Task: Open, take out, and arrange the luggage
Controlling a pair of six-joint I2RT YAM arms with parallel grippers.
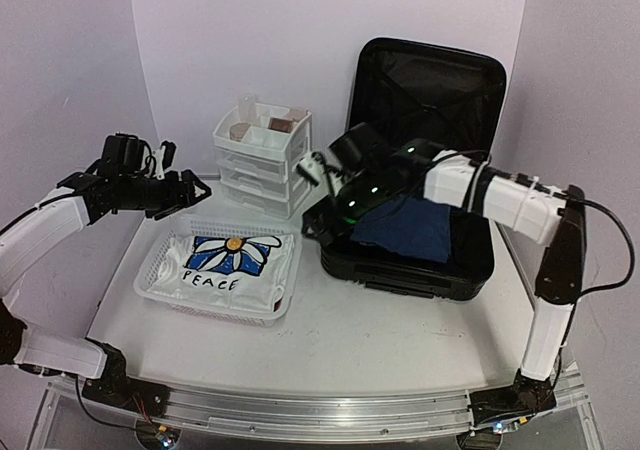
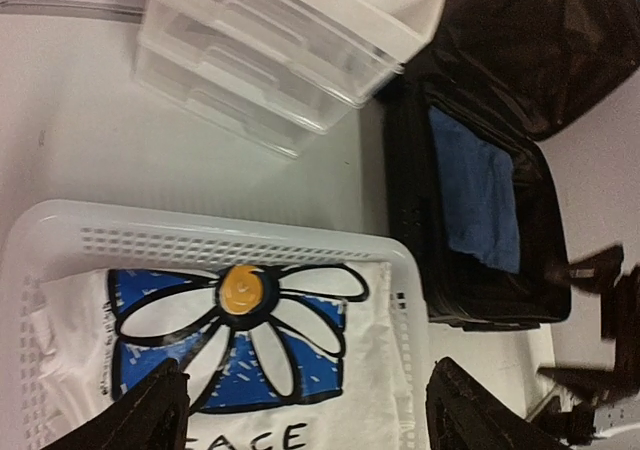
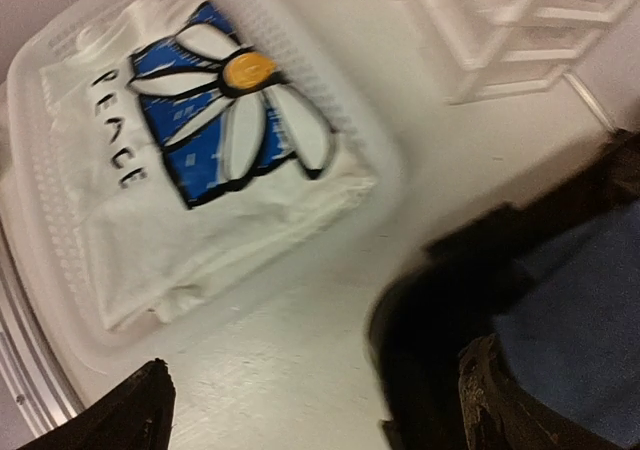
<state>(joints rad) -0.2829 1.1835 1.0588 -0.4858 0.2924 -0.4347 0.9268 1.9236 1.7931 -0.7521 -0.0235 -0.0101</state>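
Observation:
The black luggage [image 1: 400,270] lies open at the right of the table, its lid [image 1: 430,90] standing upright at the back. A folded blue cloth [image 1: 410,228] rests in its base. My right gripper [image 1: 322,195] hovers over the luggage's left edge and is open [image 3: 320,410] with nothing between its fingers. My left gripper [image 1: 198,192] hangs above the far side of the white mesh basket [image 1: 215,308]. It is open [image 2: 310,420] and empty. Below it a folded white shirt [image 2: 250,340] with a daisy print lies in the basket.
A small white drawer unit [image 1: 262,160] stands behind the basket, left of the luggage. Bare table runs between the basket and the luggage [image 1: 310,300] and along the front edge. White walls close in on three sides.

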